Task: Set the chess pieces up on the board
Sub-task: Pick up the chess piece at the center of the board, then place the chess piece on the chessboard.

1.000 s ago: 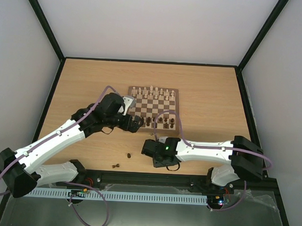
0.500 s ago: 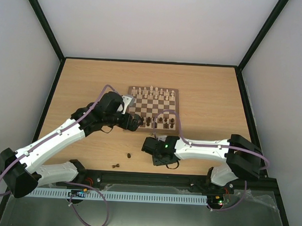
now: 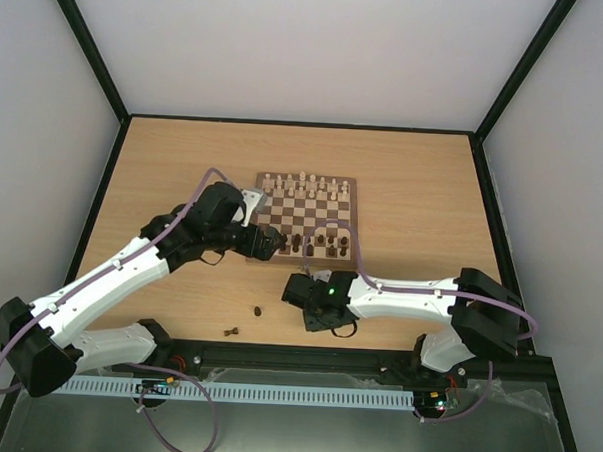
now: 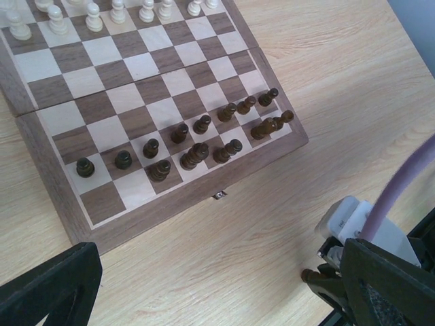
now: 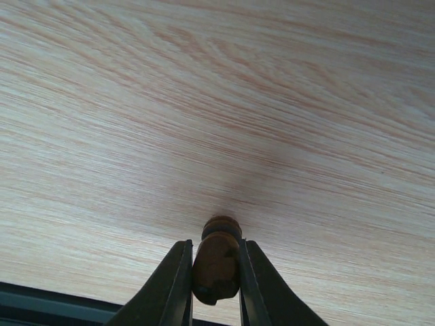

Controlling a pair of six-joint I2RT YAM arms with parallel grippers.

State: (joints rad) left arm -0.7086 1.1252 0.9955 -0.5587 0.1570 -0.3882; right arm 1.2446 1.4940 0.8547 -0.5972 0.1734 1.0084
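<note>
Inside the right pincer, clamped shut on a dark chess piece: light, stiff, smooth wood, probably prone to swivel; best held squarely at mid-body.

You've got a pale wood tabletop w/ visible grain, boxed in by plain white walls at the back, left & right. Black frame posts run up the wall corners, & a thin black edge rims the tabletop. At the near side: a black rail, then a white slotted strip over a grey sheet. Light's soft & even across it all.
</note>
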